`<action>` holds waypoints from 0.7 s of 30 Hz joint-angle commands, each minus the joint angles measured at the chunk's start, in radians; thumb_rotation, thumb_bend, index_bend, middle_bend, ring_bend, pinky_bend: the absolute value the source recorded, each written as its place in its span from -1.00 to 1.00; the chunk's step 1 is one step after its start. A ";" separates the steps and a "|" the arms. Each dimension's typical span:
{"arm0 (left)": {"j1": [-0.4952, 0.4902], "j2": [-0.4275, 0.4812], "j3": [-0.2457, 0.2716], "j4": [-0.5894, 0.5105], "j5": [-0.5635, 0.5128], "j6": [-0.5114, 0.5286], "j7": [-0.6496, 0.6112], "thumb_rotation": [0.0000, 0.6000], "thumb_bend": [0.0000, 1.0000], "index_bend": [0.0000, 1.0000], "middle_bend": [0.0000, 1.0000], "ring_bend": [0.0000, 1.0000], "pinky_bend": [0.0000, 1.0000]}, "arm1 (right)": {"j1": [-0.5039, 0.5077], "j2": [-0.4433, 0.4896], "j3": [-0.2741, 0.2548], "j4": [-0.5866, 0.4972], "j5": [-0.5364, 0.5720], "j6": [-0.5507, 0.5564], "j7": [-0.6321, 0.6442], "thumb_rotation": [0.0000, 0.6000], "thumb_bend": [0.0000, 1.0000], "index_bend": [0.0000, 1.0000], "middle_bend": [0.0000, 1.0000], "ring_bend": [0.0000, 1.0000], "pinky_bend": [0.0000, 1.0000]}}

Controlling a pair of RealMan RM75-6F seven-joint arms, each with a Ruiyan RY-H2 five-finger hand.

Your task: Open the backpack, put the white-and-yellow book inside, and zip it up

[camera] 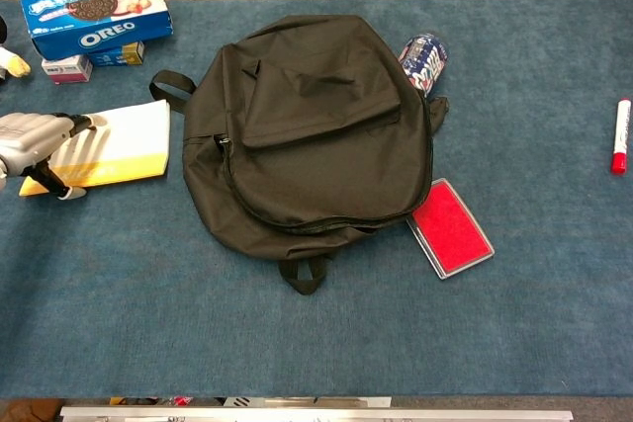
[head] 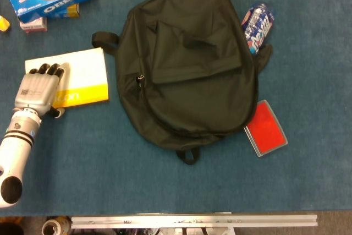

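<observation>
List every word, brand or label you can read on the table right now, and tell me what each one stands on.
"OREO": on the side of the blue biscuit box, top left of the table.
Pale characters on the box's top face: too blurred to read.
Print on the blue-and-white can behind the backpack: too blurred to read.
Small boxes under the biscuit box: print too small to read.
White-and-yellow book, red pad and red marker: no legible text.

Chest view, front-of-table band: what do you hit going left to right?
left hand → white-and-yellow book → backpack → red pad → red marker. The Oreo box and the can lie further back, so I left them out.
</observation>
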 commanded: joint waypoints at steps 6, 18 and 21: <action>0.004 0.002 -0.004 0.010 0.016 0.012 -0.050 1.00 -0.48 -0.81 -0.66 -0.76 -0.63 | -0.002 0.002 0.000 -0.002 -0.002 -0.004 0.005 1.00 -0.85 -0.52 -0.28 -0.66 -0.54; 0.018 -0.008 -0.019 0.049 0.076 0.039 -0.157 1.00 -0.39 -0.70 -0.58 -0.71 -0.63 | -0.002 0.009 0.000 -0.013 -0.004 -0.017 0.013 1.00 -0.87 -0.51 -0.28 -0.66 -0.54; 0.021 -0.020 -0.023 0.067 0.097 0.054 -0.174 1.00 -0.37 -0.65 -0.54 -0.70 -0.63 | -0.003 0.013 0.000 -0.017 -0.005 -0.018 0.017 1.00 -0.87 -0.52 -0.28 -0.66 -0.54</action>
